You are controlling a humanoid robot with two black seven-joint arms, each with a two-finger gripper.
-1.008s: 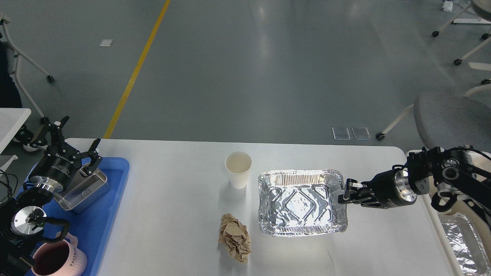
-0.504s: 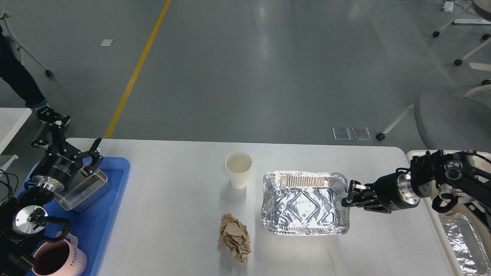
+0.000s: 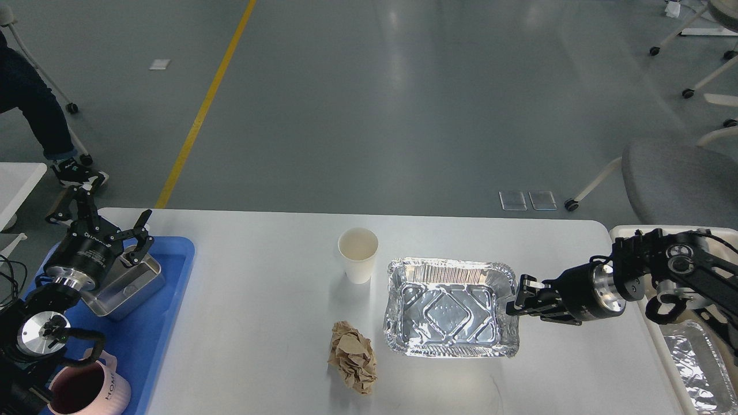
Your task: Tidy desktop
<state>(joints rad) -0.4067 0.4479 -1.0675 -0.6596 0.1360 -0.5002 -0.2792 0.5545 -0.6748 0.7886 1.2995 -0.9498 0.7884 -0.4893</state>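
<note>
The white desktop (image 3: 259, 300) spans the view. On it lie a shiny foil tray (image 3: 451, 308), a white paper cup (image 3: 358, 254) standing upright just to its left, and a crumpled brown paper ball (image 3: 353, 357) toward the front. My right gripper (image 3: 515, 302) reaches in from the right and is shut on the foil tray's right rim. Over at the far left, my left gripper (image 3: 118, 199) hangs open above a steel container (image 3: 124, 285), holding nothing.
A blue plastic tray (image 3: 167, 288) at the left edge holds the steel container and a pink mug (image 3: 89, 391). A cream bin (image 3: 695, 357) with foil in it stands at the right edge. A grey chair (image 3: 674, 181) and a person's leg (image 3: 34, 115) are beyond the table.
The foil tray and my right gripper shifted right, then back left and slightly nearer. The left arm stayed put. A person's leg moved into view at far left.
</note>
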